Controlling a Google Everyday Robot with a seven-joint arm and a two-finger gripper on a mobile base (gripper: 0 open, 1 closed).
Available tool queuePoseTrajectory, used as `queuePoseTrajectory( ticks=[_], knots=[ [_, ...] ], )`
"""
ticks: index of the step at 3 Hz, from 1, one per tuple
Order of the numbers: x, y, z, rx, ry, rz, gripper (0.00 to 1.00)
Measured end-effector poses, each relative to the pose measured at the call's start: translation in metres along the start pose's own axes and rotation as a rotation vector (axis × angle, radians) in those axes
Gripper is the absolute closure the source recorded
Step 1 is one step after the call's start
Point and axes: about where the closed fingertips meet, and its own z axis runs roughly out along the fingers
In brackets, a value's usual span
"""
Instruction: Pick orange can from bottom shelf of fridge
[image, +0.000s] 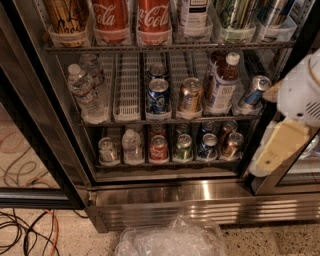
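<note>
Orange can (232, 144) upright, right end of bottom shelf (150, 166) in fridge (200, 194), lower centre. Gripper (279, 146) at right edge, clear of can; open and empty.

The gripper (280, 145), at the right edge of the frame, is partly cut off there and covers part of the fridge (200, 192) behind it. The top edge crops the Coke cans (111, 20). On the bottom shelf (165, 164), the orange can (232, 144) hides most of a rear can (228, 127). Labels there are too blurred to read. The lower edge cuts the plastic bag (172, 239).
</note>
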Motion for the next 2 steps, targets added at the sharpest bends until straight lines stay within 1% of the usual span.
queuePoseTrajectory(
  ticks=[1,2],
  knots=[
    [0.004,0.024,0.053,-0.029,-0.066,0.136,0.00],
    [0.006,0.033,0.099,-0.009,-0.121,0.265,0.00]
  ],
)
